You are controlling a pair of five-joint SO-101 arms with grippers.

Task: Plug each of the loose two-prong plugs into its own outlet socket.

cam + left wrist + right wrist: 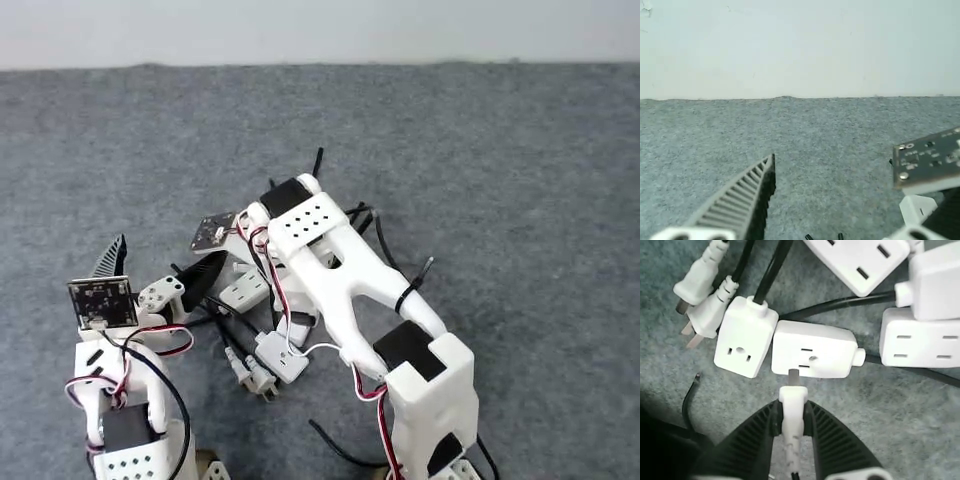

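Now, right end effector tight around plug, prong at socket's edge; left end effector wide.

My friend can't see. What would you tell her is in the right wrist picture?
The right gripper pinches a white plug, its metal prong just reaching a white outlet block on grey carpet, not pushed in. Two loose plugs and more outlet blocks lie around it.

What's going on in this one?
The right gripper is clamped on a white plug, its prongs pointing at a white socket on the carpet, not yet pushed in. Two more plugs lie loose beside a second socket. The left gripper hangs open nearby, holding nothing.
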